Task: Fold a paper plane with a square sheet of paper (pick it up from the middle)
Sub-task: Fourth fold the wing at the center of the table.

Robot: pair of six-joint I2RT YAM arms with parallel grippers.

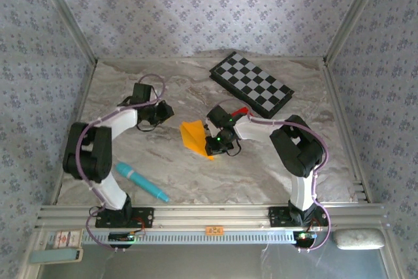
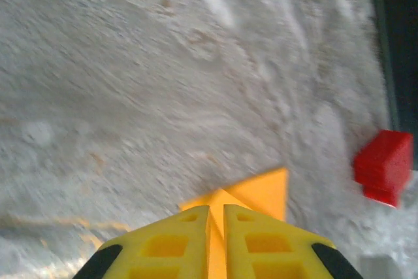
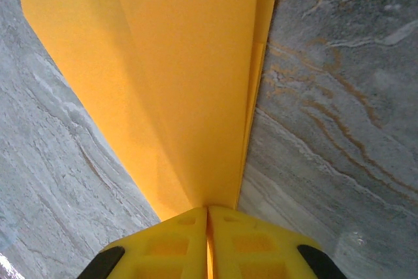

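Left gripper (image 2: 216,208): yellow fingers drawn almost together, with only a thin slit between them. I see a sliver of orange in the slit and an orange tip just past the fingertips. I cannot tell whether they pinch it or it merely shows through. The view is blurred.
Teal pen (image 1: 140,181): flat on the marble table (image 1: 215,174), back from the left gripper toward its arm's base, well apart from the fingers.
Paper plane (image 1: 194,135): orange-yellow, folded and creased, between the two grippers. Its narrow end sits in the right gripper and it fans out wide ahead of those fingers.
Right gripper (image 3: 207,208): clenched on the paper plane's narrow end. I see layered edges running out along the right side.
Red block (image 2: 384,164): ahead and to the right of the left fingertips, and from above just beyond the right gripper, apart from the paper.
Checkerboard (image 1: 251,84): beyond the right gripper, well apart, lying askew near the back wall.
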